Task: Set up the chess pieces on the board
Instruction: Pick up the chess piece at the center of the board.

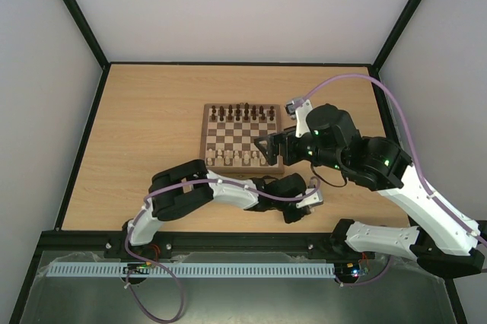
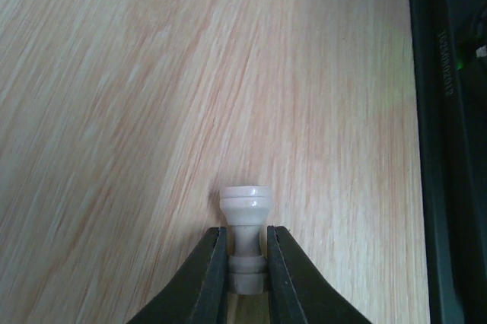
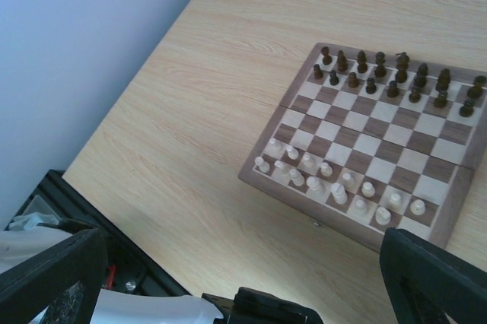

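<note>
My left gripper (image 2: pixel 246 231) is shut on a pale chess piece (image 2: pixel 246 201) with a flared end, low over bare table. From above, this gripper (image 1: pixel 292 215) is off the board (image 1: pixel 205 141), in front of its near right corner. Several pale chess pieces (image 1: pixel 236 158) stand in the board's two near rows. They show in the right wrist view as pale pieces (image 3: pixel 335 191) on the board (image 3: pixel 283 107). My right gripper (image 1: pixel 266 147) hangs open and empty above the board's near right corner. Its fingers (image 3: pixel 46 278) are spread wide.
Dark brown pieces (image 1: pixel 243 112) fill the board's two far rows, also seen as dark pieces (image 3: pixel 396 77) from the right wrist. A black frame rail (image 2: pixel 449 149) runs along the table's near edge, right of the held piece. White walls enclose the table.
</note>
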You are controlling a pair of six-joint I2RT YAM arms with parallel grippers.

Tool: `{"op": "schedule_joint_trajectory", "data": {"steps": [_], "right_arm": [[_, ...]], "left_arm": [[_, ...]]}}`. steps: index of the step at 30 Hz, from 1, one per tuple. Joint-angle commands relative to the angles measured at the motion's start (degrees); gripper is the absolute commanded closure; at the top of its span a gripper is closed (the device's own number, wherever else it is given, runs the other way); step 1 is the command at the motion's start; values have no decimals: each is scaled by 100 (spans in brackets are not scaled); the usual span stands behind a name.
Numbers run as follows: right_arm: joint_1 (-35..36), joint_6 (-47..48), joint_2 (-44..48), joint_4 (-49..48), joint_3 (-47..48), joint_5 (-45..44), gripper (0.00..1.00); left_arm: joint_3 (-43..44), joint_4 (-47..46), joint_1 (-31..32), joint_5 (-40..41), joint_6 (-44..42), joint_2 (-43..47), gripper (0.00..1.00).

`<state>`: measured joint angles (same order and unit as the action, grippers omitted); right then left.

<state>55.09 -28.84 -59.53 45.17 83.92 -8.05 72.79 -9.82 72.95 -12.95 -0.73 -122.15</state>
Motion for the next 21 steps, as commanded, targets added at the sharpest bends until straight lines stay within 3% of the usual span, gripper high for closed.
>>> {"op": "schedule_joint_trajectory", "data": {"steps": [1,14,21], "right_arm": [[-25,71,53,-339,3,390,1],[-25,210,307,-978,-134,1119,1],[-26,274,242,-1012,-16,1277,2]], "left_arm": [[-466,96,-52,435,318,198,93],[-999,365,-65,1079,686,1026,93],[-1539,476,-154,1319,864,1903,93]]}}
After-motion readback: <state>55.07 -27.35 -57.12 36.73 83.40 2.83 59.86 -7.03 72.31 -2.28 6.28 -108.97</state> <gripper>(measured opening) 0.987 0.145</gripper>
